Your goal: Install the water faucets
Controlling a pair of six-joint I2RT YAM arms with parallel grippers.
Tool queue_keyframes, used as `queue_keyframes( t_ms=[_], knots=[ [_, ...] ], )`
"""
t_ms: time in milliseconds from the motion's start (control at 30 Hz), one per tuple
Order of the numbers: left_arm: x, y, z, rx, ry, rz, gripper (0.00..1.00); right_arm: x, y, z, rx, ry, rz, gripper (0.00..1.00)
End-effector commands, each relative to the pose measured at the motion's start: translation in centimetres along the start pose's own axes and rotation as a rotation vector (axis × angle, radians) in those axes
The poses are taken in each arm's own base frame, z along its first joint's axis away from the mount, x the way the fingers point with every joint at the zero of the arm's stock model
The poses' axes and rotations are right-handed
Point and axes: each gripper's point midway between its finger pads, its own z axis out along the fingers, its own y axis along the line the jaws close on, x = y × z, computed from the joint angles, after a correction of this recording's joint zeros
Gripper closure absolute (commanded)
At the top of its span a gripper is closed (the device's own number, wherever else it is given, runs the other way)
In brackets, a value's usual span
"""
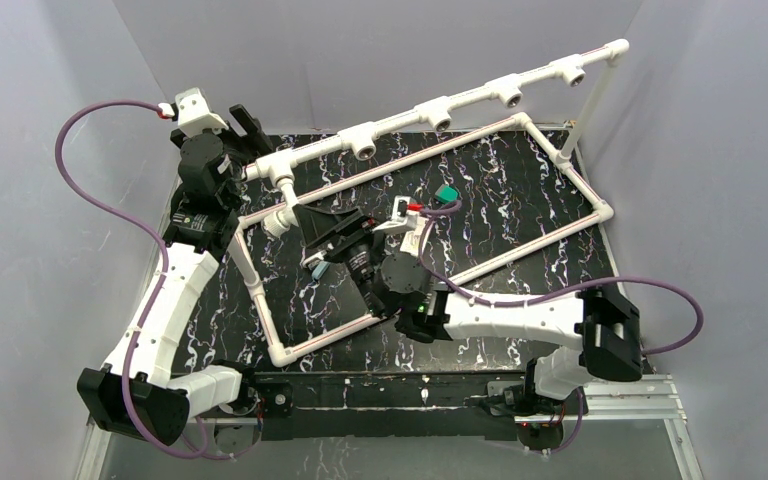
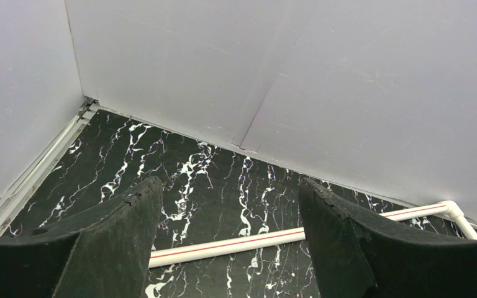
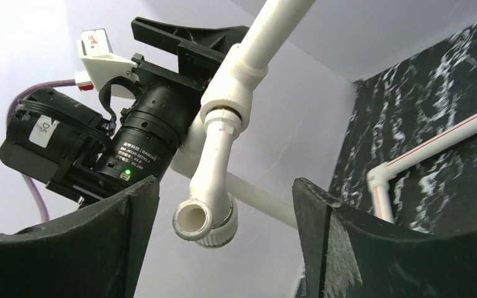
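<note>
water faucet [image 3: 214, 167] under the end tee socket [image 3: 236, 81].
my right tool [image 3: 223, 183], released, straddles it untouched, its long axis running down from the socket; my left tool [image 2: 230, 189], also released, sits farther off.

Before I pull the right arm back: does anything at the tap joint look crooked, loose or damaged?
Nothing broken. The water faucet hangs from the end tee socket, free between the right gripper's open fingers. A thin dark seam shows at the joint, so it may not be fully seated.
</note>
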Motion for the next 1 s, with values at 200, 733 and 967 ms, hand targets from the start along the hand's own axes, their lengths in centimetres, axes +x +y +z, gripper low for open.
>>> queue_keyframes(
  t_ms=[200, 733, 967],
  knots=[
    [17.3, 3.7, -2.9, -0.044, 0.565, 0.221, 0.23, -5.1, 4.0, -1.3, -0.163, -0.021, -0.622, 0.14],
    [16.9, 3.7, -3.1, -0.043, 0.558, 0.216, 0.23, -3.9, 4.5, -4.9, -0.705, 0.193, -1.979, 0.08],
    [16.9, 3.9, -3.1, -0.048, 0.557, 0.223, 0.23, -4.0, 3.8, -3.2, -0.669, 0.046, -2.567, 0.08]
  ],
)
